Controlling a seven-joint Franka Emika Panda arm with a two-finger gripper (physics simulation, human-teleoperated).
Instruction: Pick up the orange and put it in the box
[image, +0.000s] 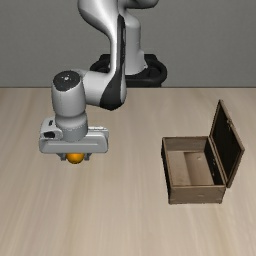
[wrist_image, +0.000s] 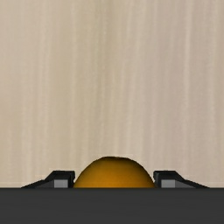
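A: The gripper (image: 74, 154) hangs low over the table (image: 120, 215), at the exterior view's left. In what state is it?

B: It is pinching the orange (wrist_image: 114, 171). In the wrist view the fruit sits between the two fingertips (wrist_image: 61, 180). Each one touches a side of it, so they stand wide apart.

A: Where is the orange exactly?

B: Directly under the hand. In the exterior view a small part of it peeks out below the gripper. I cannot tell whether it rests on the table or is a little above it.

A: And the box?

B: The box (image: 192, 195) is on the table at the exterior view's right, well apart from the gripper. Its lid (image: 228, 140) is open and stands up on the right side. The orange is outside the box.
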